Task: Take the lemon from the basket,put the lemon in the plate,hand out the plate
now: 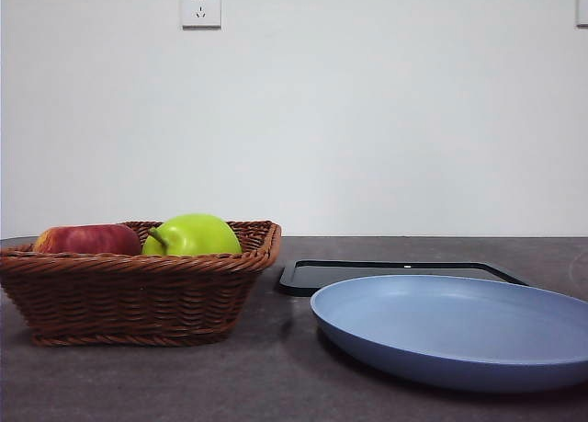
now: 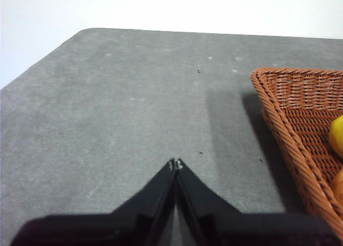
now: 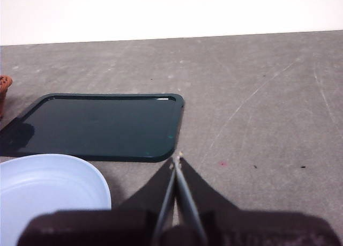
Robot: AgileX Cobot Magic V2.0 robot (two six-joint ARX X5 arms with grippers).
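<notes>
Front view, basket [image 1: 138,298] holding apples [image 1: 191,235], plate [image 1: 459,335] bare

The basket [image 1: 138,293] was woven brown wicker with a rough, ribbed surface and a braided rim. The plate [image 1: 450,335] looked like smooth matt light-blue plastic. The black tray [image 3: 102,125] had a smooth, slightly glossy face that caught a small highlight. The worktop [image 2: 123,112] was grey, matt and finely grained, with faint scratches. The green apple [image 1: 191,235] had a shiny skin, and the red apple [image 1: 87,239] a duller one.
</notes>
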